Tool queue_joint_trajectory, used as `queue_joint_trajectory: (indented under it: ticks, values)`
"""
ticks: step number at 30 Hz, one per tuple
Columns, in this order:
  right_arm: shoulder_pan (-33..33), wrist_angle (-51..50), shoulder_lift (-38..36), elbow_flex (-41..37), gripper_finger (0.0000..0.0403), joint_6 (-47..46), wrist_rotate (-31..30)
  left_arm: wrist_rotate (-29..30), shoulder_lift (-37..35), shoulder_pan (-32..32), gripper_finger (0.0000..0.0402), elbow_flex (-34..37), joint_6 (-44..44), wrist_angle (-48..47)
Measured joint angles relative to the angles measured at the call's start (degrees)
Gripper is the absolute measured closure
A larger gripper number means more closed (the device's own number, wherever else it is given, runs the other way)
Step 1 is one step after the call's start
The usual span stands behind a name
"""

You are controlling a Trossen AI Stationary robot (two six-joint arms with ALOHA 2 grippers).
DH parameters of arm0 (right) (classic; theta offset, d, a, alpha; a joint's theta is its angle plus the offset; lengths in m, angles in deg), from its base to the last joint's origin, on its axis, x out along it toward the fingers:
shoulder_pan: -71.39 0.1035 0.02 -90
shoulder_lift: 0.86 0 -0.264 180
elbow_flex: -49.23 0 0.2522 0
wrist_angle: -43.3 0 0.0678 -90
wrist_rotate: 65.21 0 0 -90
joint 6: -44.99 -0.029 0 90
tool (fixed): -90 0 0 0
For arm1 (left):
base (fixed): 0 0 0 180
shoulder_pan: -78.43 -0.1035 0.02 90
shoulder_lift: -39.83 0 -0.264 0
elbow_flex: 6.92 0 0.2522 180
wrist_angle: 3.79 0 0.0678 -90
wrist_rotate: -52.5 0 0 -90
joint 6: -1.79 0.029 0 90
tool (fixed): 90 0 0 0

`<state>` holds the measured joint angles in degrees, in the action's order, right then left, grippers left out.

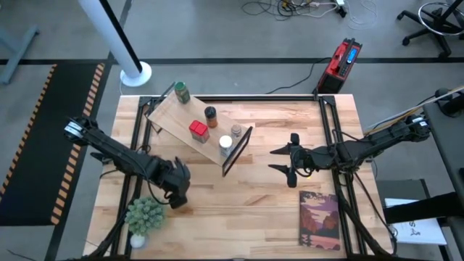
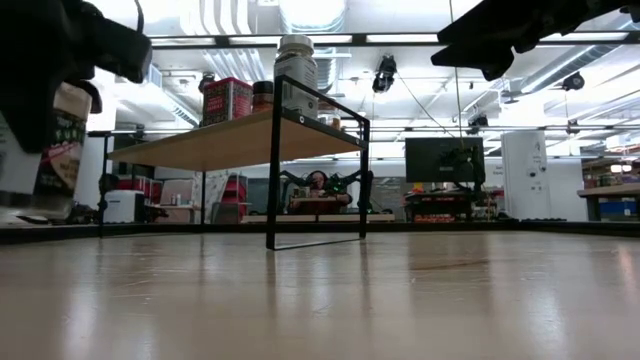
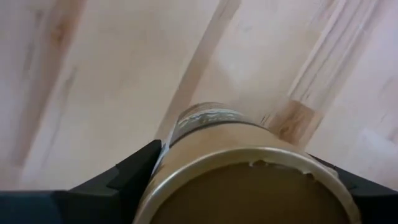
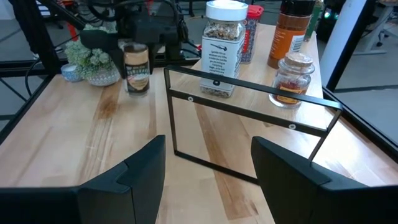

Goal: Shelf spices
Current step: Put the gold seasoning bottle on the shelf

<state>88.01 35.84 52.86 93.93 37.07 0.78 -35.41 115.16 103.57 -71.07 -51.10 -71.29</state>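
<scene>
Pale wood, striped in butcher-block strips, makes up the table [image 1: 254, 196], and low on it near the front edge lies a flat book [image 1: 320, 220] with a reddish landscape cover. At the front left corner sits a small bushy green plant [image 1: 145, 215] in a little white pot.

Just beside the plant, the left pincer [image 1: 176, 190] is closed around a tan-topped jar [image 3: 249, 174], a round cylinder with a dull gold rim and a printed label; its dark fingers [image 3: 124, 177] press the jar's sides. From the right wrist view the jar [image 4: 137, 68] stands upright, close over the table; I cannot tell whether its base touches the wood.

Across the middle, the right pincer [image 1: 284, 161] hovers well clear of the table, its two dark fingers spread wide with nothing between them, pointing toward the shelf.

The shelf [image 1: 181, 116] is a slanted pale plank carried on a thin black rectangular frame [image 1: 237, 151] at its nearer end. On it, nearest the frame, stands a white-lidded jar [image 4: 222, 46] of clear plastic holding coarse mixed seasoning, and beside it a small stubby glass jar [image 4: 290, 79] with reddish contents. Farther along are a boxy red tin [image 1: 198, 130], a dark-lidded brown jar [image 1: 210, 115], and at the far end a green-lidded jar [image 1: 180, 92].
</scene>
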Motion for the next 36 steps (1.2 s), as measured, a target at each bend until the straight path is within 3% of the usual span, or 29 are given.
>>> queue_joint_trajectory:
  ticks: [11,21,24,30,36]
  values:
    - [0.0,0.0,0.01,0.0,0.019,0.02,0.0,0.06,-0.04,-5.07,0.0139,-8.5,10.13,-16.69]
    - [0.0,0.0,0.02,0.0,0.019,0.2,0.0,-7.31,-0.07,-11.15,0.0139,-17.18,18.24,-25.83]
    - [0.0,0.0,0.02,0.0,0.019,0.31,0.0,-5.37,-0.07,-13.52,0.0139,-20.25,20.15,-28.62]
    - [0.0,-0.02,0.02,0.0,0.019,0.26,0.0,4.58,-0.12,-18.94,0.0139,-25.22,23.74,-33.76]
    - [0.0,0.0,0.02,0.0,0.019,0.25,0.0,4.94,-0.13,-26.63,0.0135,-25.34,30.95,-33.81]
